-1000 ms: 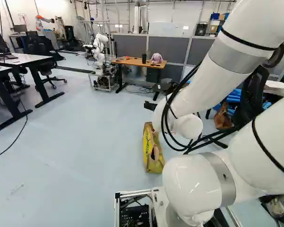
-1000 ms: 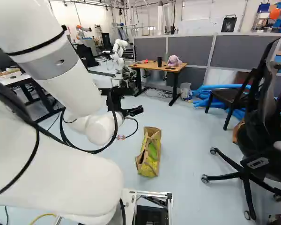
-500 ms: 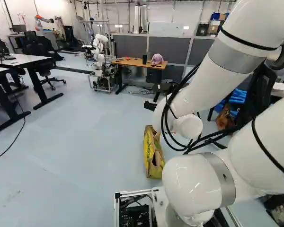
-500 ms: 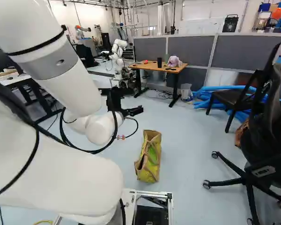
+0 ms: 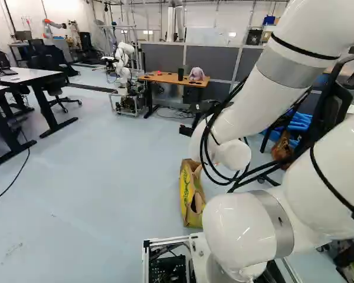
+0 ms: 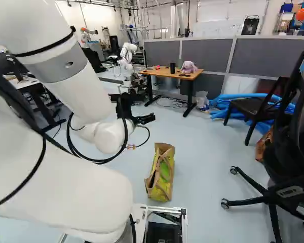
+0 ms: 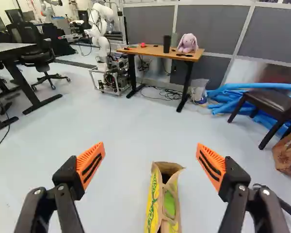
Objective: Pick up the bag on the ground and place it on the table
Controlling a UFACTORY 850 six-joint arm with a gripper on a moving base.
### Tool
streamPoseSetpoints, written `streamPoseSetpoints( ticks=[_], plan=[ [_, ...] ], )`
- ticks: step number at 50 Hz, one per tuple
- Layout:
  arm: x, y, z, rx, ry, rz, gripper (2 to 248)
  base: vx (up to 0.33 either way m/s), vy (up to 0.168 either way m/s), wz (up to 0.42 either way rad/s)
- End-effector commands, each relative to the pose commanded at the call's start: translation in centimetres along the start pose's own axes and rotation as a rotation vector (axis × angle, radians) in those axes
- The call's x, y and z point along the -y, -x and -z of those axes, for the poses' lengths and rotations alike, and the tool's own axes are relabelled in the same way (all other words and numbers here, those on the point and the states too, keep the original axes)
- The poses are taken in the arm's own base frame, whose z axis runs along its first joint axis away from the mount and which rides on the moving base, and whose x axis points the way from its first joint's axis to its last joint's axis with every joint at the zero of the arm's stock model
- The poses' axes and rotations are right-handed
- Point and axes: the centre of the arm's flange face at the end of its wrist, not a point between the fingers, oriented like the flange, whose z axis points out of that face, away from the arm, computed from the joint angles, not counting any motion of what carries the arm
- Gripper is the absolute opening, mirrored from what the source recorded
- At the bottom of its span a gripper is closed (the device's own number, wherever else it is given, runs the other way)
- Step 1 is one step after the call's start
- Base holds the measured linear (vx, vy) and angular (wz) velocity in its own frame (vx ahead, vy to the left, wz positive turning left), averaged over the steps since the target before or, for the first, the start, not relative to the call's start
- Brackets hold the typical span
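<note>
Two fingers (image 7: 90, 165) of my gripper (image 7: 150, 147) stand spread; the bag (image 6: 160, 174) sits on the floor (image 6: 207, 152), lower middle of the right base view. Overdriving the base could topple it; a shallow pinch on its soft rim (image 6: 164, 146) could slip.

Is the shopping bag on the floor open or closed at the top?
Open: in the wrist view the top edges of the bag stand apart, and something green shows between them.
</note>
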Motion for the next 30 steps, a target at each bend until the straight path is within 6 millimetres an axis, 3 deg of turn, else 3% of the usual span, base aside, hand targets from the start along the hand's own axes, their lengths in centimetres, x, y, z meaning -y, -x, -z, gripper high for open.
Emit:
streamPoseSetpoints(
  ticks=[30],
  plan=[
    [-0.2,-0.8,-5.3,0.205,0.027,-0.027,247,0.0,0.0,0.0]
  ],
)
